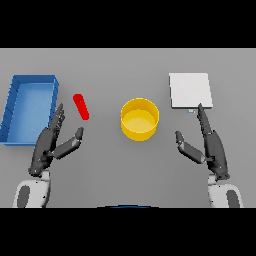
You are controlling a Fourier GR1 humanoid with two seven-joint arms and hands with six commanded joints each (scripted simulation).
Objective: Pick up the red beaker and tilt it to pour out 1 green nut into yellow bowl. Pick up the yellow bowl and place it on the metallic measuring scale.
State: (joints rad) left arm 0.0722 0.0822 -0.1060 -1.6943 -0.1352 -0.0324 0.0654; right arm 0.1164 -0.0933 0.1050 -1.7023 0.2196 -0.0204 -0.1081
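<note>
While both arms sit low over the worktop [105, 165], I read the job as not yet begun. My left robot hand [50, 142] is released, fingers straight and thumb spread, holding nothing; its fingertips point toward the red beaker [81, 106], which stands upright on the worktop just beyond them, apart from the hand. My right robot hand [207, 145] is likewise released and empty, fingertips near the front edge of the metal scale [189, 90]. Between the beaker and the scale stands the yellow bowl [140, 119], and I can see no green nut in it. A blue bin [27, 107] sits far left. Grasping, pouring and moving the bowl onto the scale all remain.
</note>
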